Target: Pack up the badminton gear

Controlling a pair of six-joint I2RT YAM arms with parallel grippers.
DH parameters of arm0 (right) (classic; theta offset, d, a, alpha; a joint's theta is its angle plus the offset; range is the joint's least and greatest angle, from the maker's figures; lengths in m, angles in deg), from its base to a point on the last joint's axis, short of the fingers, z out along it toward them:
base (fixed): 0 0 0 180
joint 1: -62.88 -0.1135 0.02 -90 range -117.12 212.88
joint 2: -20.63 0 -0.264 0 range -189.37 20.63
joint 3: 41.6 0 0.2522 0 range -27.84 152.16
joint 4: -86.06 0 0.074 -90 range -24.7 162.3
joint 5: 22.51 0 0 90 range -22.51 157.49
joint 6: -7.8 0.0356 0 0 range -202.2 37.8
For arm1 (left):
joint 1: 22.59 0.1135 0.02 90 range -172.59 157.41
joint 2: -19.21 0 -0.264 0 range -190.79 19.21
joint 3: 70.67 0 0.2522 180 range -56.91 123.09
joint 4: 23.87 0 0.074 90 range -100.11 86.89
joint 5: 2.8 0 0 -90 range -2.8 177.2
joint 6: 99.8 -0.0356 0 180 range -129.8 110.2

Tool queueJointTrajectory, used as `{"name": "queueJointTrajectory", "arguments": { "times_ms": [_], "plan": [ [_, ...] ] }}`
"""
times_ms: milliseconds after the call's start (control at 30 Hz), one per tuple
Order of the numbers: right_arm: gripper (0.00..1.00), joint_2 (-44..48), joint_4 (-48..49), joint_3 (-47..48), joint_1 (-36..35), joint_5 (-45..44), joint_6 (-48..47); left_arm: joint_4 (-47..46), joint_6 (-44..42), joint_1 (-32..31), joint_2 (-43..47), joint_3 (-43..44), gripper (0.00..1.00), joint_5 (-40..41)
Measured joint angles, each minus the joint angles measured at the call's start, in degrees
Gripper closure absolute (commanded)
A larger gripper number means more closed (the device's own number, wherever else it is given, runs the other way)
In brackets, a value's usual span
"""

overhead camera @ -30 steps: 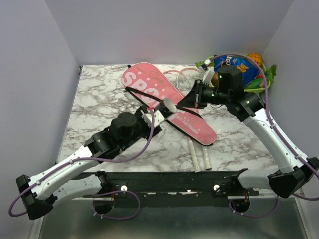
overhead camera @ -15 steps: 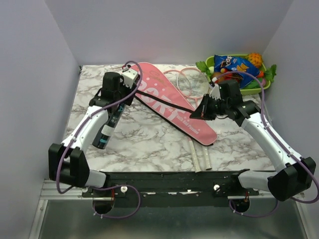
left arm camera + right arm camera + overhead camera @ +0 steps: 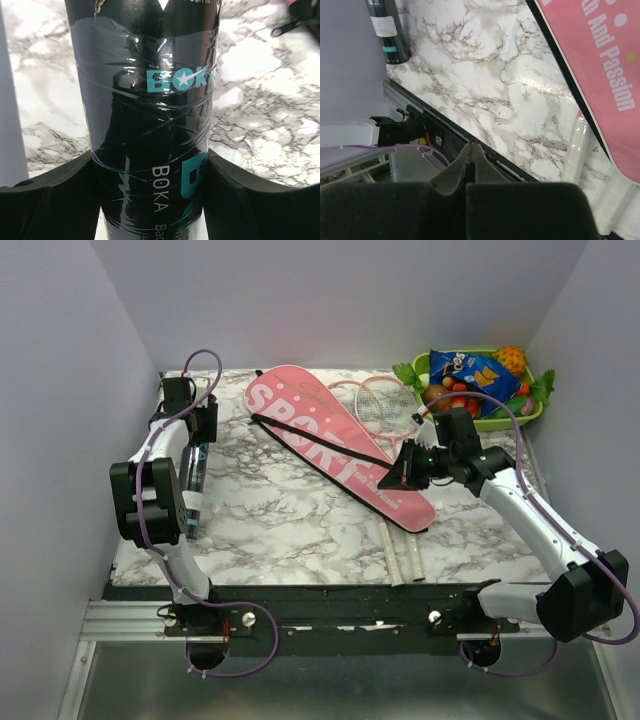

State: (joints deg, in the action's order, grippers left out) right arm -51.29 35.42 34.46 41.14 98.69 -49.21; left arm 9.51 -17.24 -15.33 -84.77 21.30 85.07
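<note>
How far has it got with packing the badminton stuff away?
Nothing looks packed yet: the rackets lie partly under the pink bag, heads and handles showing. In hand: the left gripper clamps the dark tube at far left; the right gripper is shut and empty. Left: getting everything into the bag.

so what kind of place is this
Likely a robot test cell: plain grey walls box in a marble-patterned table, with a left arm and a right arm bolted along its near edge.
</note>
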Motion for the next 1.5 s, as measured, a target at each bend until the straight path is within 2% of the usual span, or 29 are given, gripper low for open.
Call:
{"name": "queueJointTrajectory", "arguments": {
  "times_ms": [33, 67, 100, 133, 167, 433, 633, 700, 767, 833, 1000, 1200, 1500],
  "plan": [
    [0.9, -0.13, 0.0, 0.0, 0.0, 0.15, -0.11, 0.04, 0.0, 0.26, -0.92, -0.02, 0.76, -0.02],
    [0.88, -0.33, 0.0, 0.0, 0.0, 0.24, -0.15, 0.22, -0.07, 0.72, -2.05, -0.02, 0.62, 0.0],
    [0.87, -0.46, 0.02, 0.0, 0.0, 0.28, -0.17, 0.24, -0.07, 1.03, -2.8, -0.02, 0.53, -0.02],
    [0.85, -0.52, 0.0, 0.0, 0.0, 0.35, -0.15, 0.22, -0.02, 1.31, -3.43, -0.04, 0.23, -0.09],
    [0.84, -0.57, 0.0, 0.0, 0.0, 0.42, -0.24, 0.22, 0.07, 1.7, -3.96, -0.15, 0.02, -0.2],
    [0.79, -0.63, 0.0, 0.0, 0.0, 0.63, -0.31, -0.15, 1.36, 4.52, -4.31, 1.29, 0.01, 0.63],
    [0.72, -2.4, 0.15, 0.57, 0.0, 0.26, -0.31, 1.01, 1.38, 2.1, 1.18, 2.12, 0.01, 4.68],
    [0.69, -3.69, 0.46, 1.01, 0.0, -0.28, -0.31, 3.04, 1.33, -0.26, 5.01, 2.99, 0.01, 6.25],
    [0.62, -5.46, 1.11, 1.64, 0.0, -0.76, -0.42, 5.22, 1.66, -3.52, 8.31, 4.74, 0.01, 7.82],
    [0.57, -8.22, 0.9, 3.45, -0.09, -1.6, -1.01, 7.41, 3.5, -8.44, 11.13, 7.23, 0.01, 9.29],
    [0.47, -17.99, -0.5, 12.76, -2.29, -7.37, -5.7, 11.74, 10.97, -17.79, 15.91, 8.41, 0.01, 8.87],
    [0.4, -28.09, -2.95, 23.32, -8.39, -17.44, -13.66, 14.34, 18.75, -19.89, 22.91, -4.83, 0.01, 7.8],
    [0.36, -41.59, -6.32, 28.63, -18.95, -34.01, -22.25, 15.17, 26.58, -22.08, 35.87, -21.81, 0.01, 2.6]
  ]
}}
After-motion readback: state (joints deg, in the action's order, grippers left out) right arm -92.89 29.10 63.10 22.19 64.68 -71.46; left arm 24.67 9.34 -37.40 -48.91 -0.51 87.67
